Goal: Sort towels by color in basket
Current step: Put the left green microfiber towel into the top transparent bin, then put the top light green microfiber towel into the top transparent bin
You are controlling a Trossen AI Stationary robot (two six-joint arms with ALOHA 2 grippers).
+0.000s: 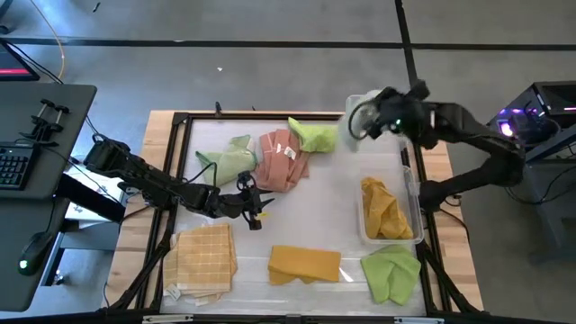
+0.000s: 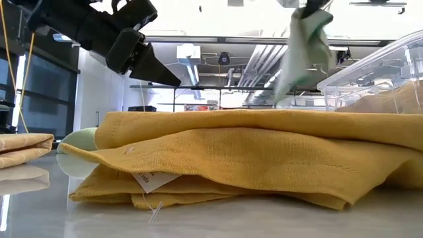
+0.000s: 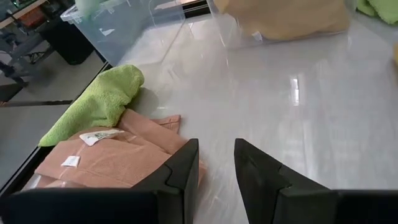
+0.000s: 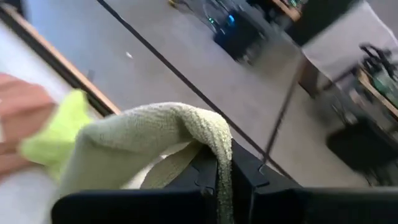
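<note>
My right gripper (image 1: pixel 360 121) is raised over the far, empty clear bin (image 1: pixel 409 184) and is shut on a pale green towel (image 2: pixel 304 49). My left gripper (image 1: pixel 255 205) hovers open above the bare table middle, just near of the salmon pink towel (image 1: pixel 283 157). Lime green towel (image 1: pixel 315 135) and another pale green towel (image 1: pixel 229 162) lie beside the pink one. A mustard towel (image 1: pixel 387 211) lies in the near bin. Another mustard towel (image 1: pixel 304 263), a tan check stack (image 1: pixel 205 256) and a lime towel (image 1: pixel 391 272) lie along the near edge. My right gripper pinches the pale green towel at a fold (image 4: pixel 208 127) that drapes over the fingertips (image 4: pixel 239 165). The cloth (image 2: pixel 301 66) is lifted clear of the table and hangs slack below the gripper.
The clear bins' walls stand along the table's right side. A black frame (image 1: pixel 180 121) borders the work surface. Bare tabletop (image 3: pixel 298 124) lies between the pink towel and the bins. A desk with keyboard (image 1: pixel 13 166) stands left of the table.
</note>
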